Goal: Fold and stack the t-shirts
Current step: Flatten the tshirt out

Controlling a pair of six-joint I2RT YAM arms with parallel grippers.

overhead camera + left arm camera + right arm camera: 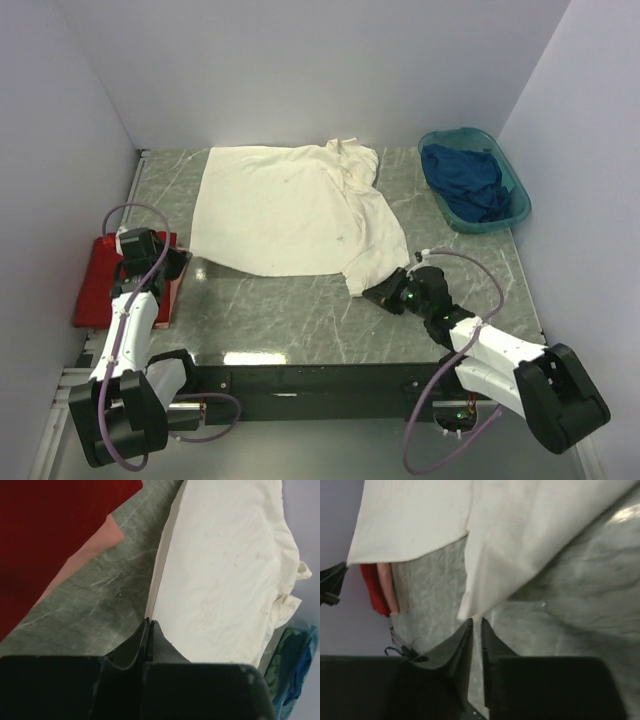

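Left tool, right tool: 2 | cream t-shirt, red t-shirt, blue t-shirt: 3

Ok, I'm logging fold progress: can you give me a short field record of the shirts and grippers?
cream shirt: spread flat, unfolded, centre of table
red shirt: folded, left table edge
blue shirt: bunched in teal basin
left gripper: shut on cream shirt's edge
right gripper: narrowly open at its sleeve corner
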